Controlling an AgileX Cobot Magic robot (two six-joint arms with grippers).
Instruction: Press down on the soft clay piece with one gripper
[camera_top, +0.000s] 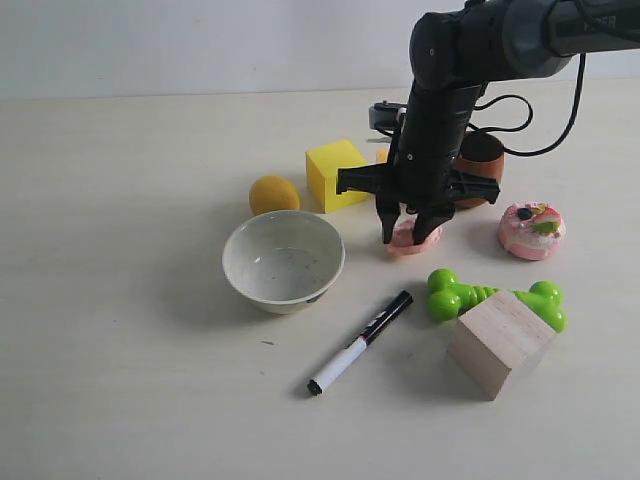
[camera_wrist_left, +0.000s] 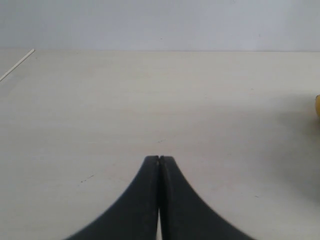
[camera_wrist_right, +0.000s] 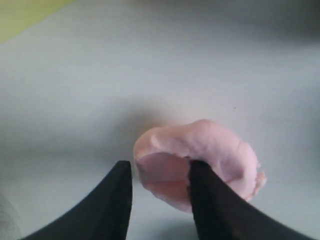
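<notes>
Jaws slightly apart, the right gripper (camera_top: 408, 237) sinks one finger (camera_wrist_right: 212, 200) into the soft clay piece (camera_wrist_right: 225, 150) (pressing looks underway); next it needs a steady downward push.

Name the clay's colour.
The clay is pale salmon pink, clearest in the right wrist view.

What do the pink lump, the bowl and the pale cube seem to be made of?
Pink lump: soft clay or putty, matte; its smooth surface is dented.
Bowl: likely glazed ceramic; glossy off-white, speckled inside.
Pale cube: apparently bare wood; tan, matte faces.
</notes>
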